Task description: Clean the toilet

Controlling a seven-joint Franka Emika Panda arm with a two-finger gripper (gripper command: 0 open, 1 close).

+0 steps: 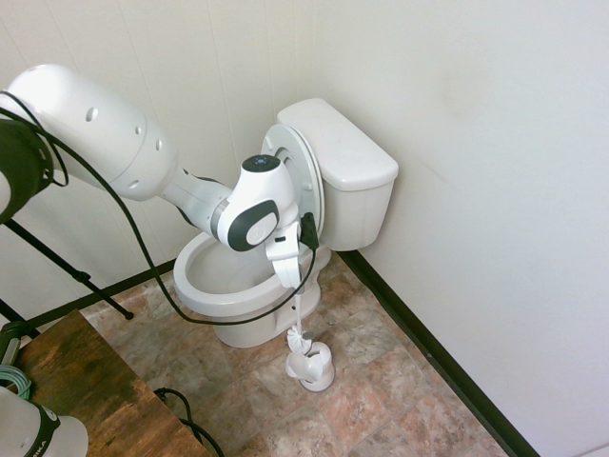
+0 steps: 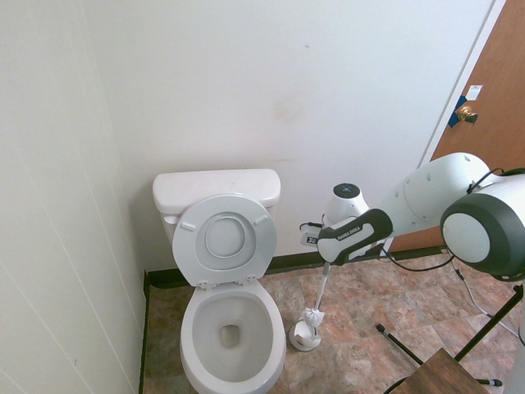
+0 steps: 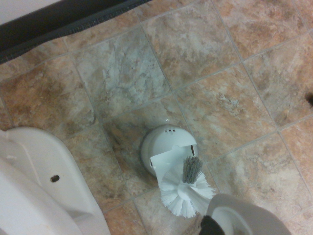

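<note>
Pincer (image 1: pixel 294 297) clamped on one thin white-handled toilet brush (image 1: pixel 300 335), bristles just above one small white plastic brush holder (image 1: pixel 312 367); one white ceramic toilet (image 1: pixel 276 243) beside it.

Second exterior: same single toilet (image 2: pixel 225 312), lid raised; brush (image 2: pixel 315 315) over holder (image 2: pixel 304 336).

Wrist: one brush (image 3: pixel 185 192), one holder (image 3: pixel 164 147), toilet base (image 3: pixel 44 191) nearby.

You see the gripper (image 1: pixel 289 282) pointing down beside the toilet (image 1: pixel 249 286), clamped on the brush (image 1: pixel 300 335) handle. The brush head hangs just above the holder (image 1: pixel 312 367), on the floor near the toilet's base.
</note>
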